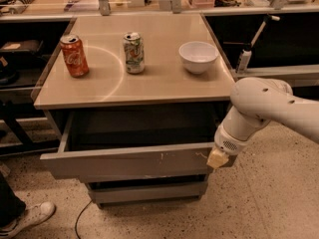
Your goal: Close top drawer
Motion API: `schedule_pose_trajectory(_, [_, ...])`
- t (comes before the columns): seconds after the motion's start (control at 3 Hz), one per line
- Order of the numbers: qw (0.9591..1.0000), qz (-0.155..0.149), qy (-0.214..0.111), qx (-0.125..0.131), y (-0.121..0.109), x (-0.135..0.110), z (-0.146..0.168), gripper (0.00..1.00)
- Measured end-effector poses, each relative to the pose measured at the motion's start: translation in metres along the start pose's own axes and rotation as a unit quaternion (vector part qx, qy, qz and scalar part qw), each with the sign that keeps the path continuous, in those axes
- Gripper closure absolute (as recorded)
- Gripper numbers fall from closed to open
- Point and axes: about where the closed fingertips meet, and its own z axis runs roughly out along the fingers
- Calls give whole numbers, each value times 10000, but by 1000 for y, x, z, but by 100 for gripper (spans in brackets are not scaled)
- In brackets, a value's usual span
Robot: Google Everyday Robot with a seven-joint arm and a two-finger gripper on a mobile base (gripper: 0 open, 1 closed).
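Gripper (pixel 218 158): at right end of drawer (pixel 129 161) front; its state cannot be told. Drawer well out; closing push apparently all to do.

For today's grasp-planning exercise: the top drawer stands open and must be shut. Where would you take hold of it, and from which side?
The top drawer has no handle, so pinch the top edge of its front panel from above or, likely simpler, press the flat face from the front, near the middle. The gripper sits at the panel's right end.
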Motion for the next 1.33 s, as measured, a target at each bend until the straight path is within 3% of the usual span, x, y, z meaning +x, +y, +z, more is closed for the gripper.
schedule_pose_trajectory(0.67, [10000,0,0,0,0,0,0,12])
schedule_pose_trajectory(1.0, [10000,0,1,-1,0,0,0,0])
schedule_pose_trajectory(1.33, [10000,0,1,-1,0,0,0,0])
